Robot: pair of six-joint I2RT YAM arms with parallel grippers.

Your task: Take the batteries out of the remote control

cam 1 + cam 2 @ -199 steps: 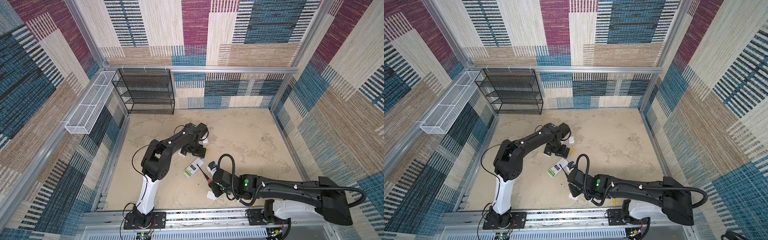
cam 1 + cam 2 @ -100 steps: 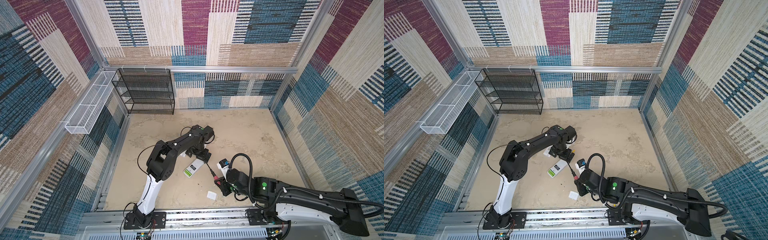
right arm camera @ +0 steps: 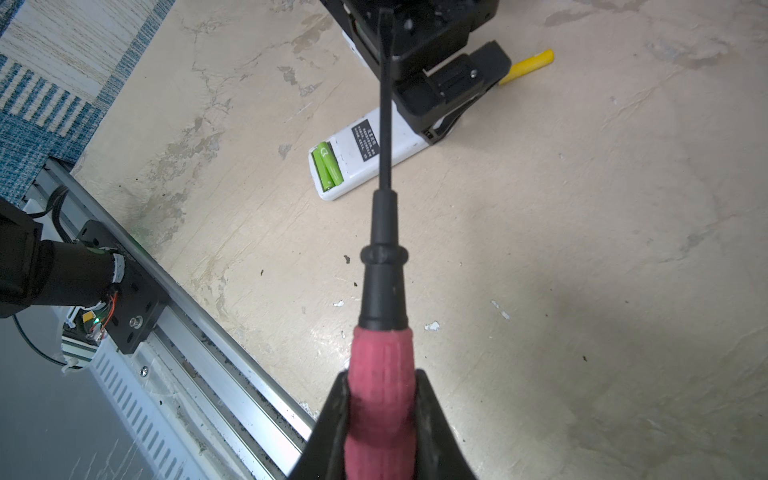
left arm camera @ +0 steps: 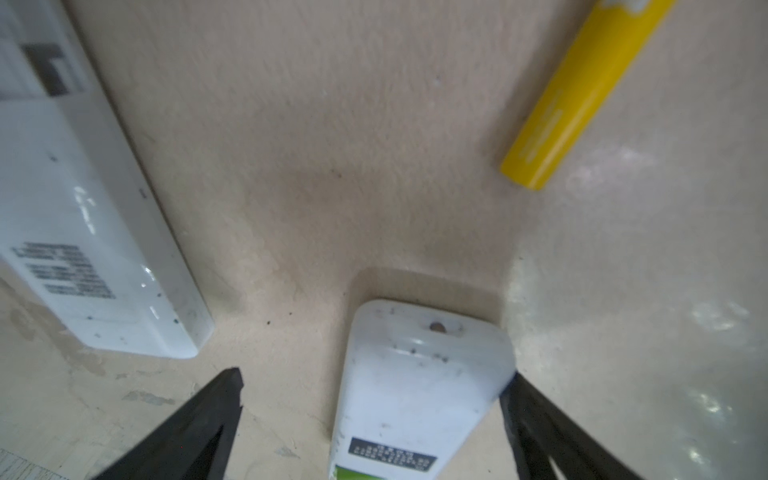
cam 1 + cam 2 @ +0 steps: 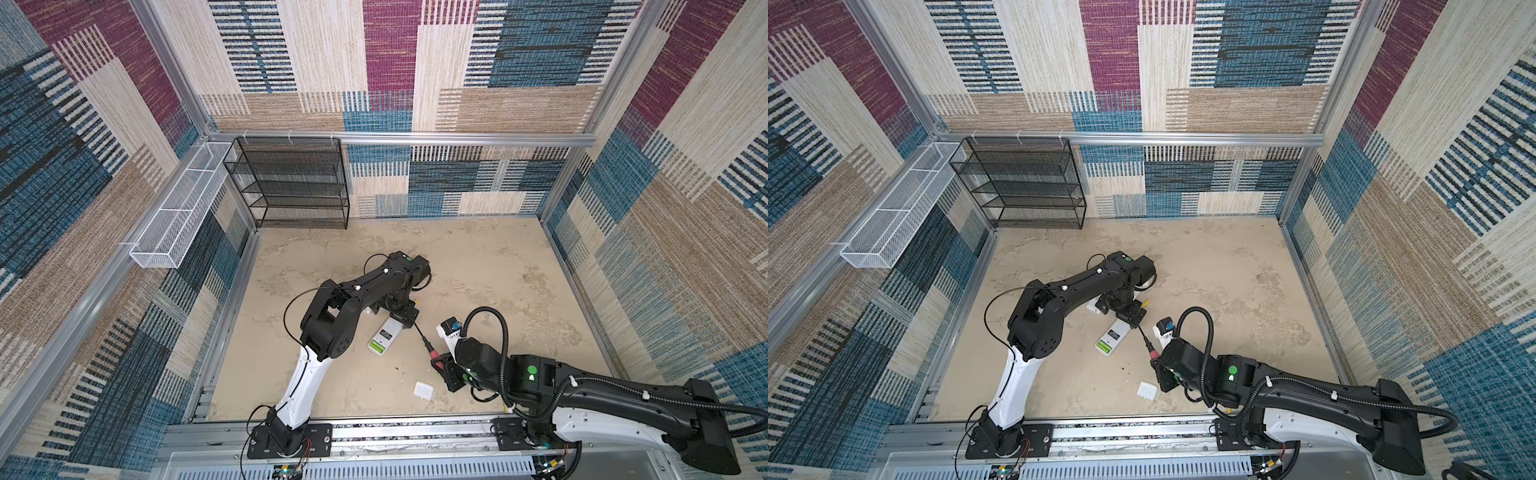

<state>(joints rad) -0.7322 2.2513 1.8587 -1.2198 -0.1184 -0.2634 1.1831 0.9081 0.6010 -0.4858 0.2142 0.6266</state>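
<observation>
Rightward has drawn the right gripper (image 3: pixel 380 378), clamped on the screwdriver (image 3: pixel 384 232). Its wrist view shows both green batteries (image 3: pixel 328 168) seated in the remote (image 3: pixel 353 174). The left wrist view catches just the other end, straddled by the left gripper (image 4: pixel 372 378) (jaws wide apart), and a loose yellow battery (image 4: pixel 582 95).

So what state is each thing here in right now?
Remote: compartment open, lying flat.
Green batteries: both seated in the remote.
Yellow battery: out, loose on the table.
White cover: off, on the table.
Screwdriver: held by its red handle.
Right pincer: shut on the screwdriver.
Left pincer: open, astride the remote's end.
</observation>
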